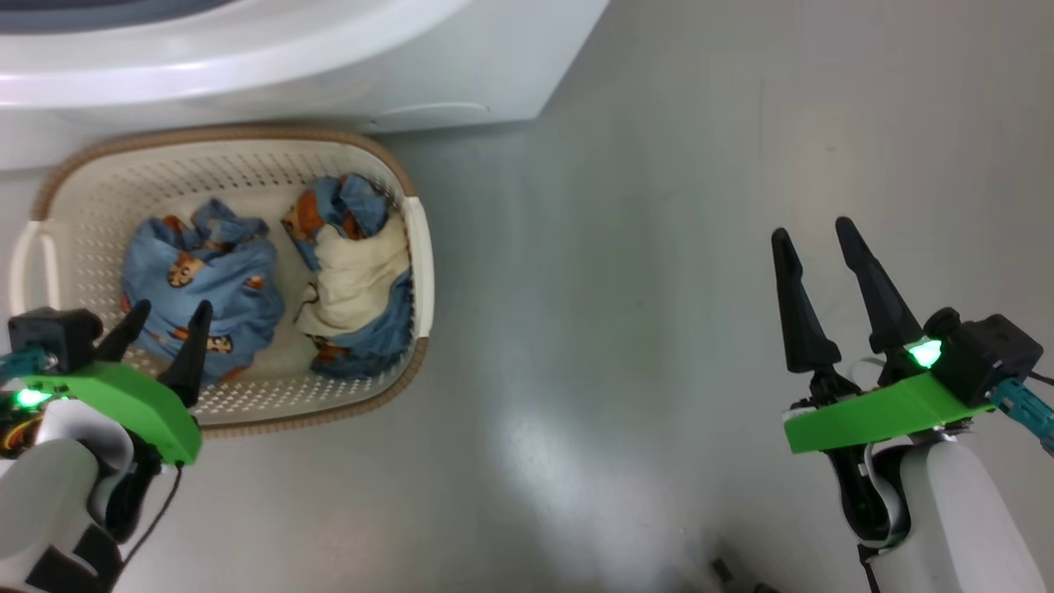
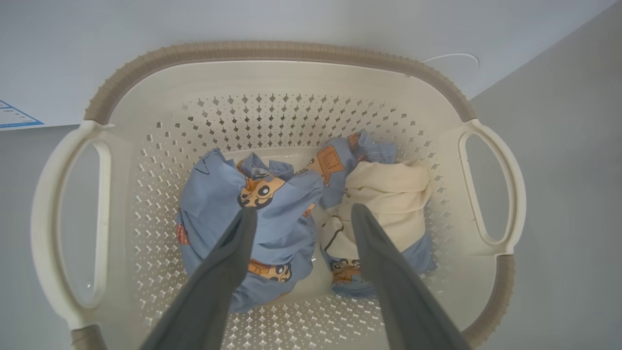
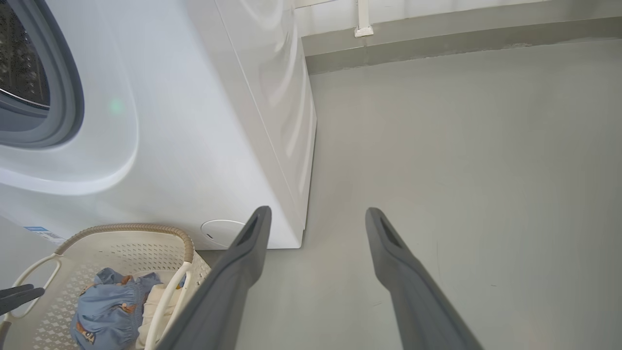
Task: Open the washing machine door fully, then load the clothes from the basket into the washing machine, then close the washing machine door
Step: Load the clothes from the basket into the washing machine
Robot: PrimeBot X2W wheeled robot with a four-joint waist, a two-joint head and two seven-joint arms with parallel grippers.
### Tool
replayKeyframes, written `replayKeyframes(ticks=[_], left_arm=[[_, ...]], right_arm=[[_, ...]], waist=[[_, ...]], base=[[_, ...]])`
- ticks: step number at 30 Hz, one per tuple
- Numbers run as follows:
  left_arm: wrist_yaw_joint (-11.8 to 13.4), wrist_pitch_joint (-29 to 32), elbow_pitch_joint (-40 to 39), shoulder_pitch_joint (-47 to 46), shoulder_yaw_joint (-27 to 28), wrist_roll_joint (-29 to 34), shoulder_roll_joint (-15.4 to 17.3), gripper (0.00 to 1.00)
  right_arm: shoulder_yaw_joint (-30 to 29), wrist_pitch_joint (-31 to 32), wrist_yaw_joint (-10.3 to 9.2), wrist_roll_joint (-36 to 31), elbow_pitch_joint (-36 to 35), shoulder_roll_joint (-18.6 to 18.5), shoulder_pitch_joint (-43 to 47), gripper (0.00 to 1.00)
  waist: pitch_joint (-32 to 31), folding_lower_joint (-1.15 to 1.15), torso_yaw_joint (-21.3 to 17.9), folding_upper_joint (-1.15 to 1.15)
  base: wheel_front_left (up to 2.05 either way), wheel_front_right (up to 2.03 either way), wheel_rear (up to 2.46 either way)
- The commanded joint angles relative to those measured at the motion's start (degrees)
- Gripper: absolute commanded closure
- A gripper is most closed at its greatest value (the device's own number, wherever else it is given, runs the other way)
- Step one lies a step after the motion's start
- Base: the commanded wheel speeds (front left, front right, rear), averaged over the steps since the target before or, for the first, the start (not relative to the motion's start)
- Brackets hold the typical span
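Lying beneath the spread left tool (image 2: 302,210) — clothes (image 2: 284,221), in the basket (image 2: 272,51).

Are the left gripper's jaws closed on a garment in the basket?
No, the left gripper hangs with its jaws wide apart over the clothes, gripping nothing.

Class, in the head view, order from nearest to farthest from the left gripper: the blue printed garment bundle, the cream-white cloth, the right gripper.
1. Blue printed garment bundle, directly at the left gripper.
2. Cream-white cloth, further right in the perforated cream basket.
3. Right gripper, far right, outside it.
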Motion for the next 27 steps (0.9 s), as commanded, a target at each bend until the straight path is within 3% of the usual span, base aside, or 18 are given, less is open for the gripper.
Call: replayKeyframes(ticks=[1,13,27], left_arm=[[-0.08,-0.36,0.77,-1.24,0.32,-1.05,3.02,0.00],[-0.08,1.32,8.92,-10.01,-10.97,-8.92,6.41,0.00],[-0.08,3.69,13.48,-16.38,-19.27,-14.87,8.15,0.00]], right_arm=[[1.60,-0.68,0.09,-0.44,-1.64,0.40,-0.31,0.00],[3.38,-0.68,0.09,-0.48,-2.74,1.45,-1.58,0.00],[5.36,-0.68,0.09,-0.92,-4.21,1.67,-1.72,0.00]], waist=[[2.33,0.00,-1.59,0.00],[7.36,0.00,-3.90,0.00],[10.24,0.00,-5.70,0.00]], base=[[0.00,0.00,0.00],[0.00,0.00,0.00],[0.00,0.00,0.00]])
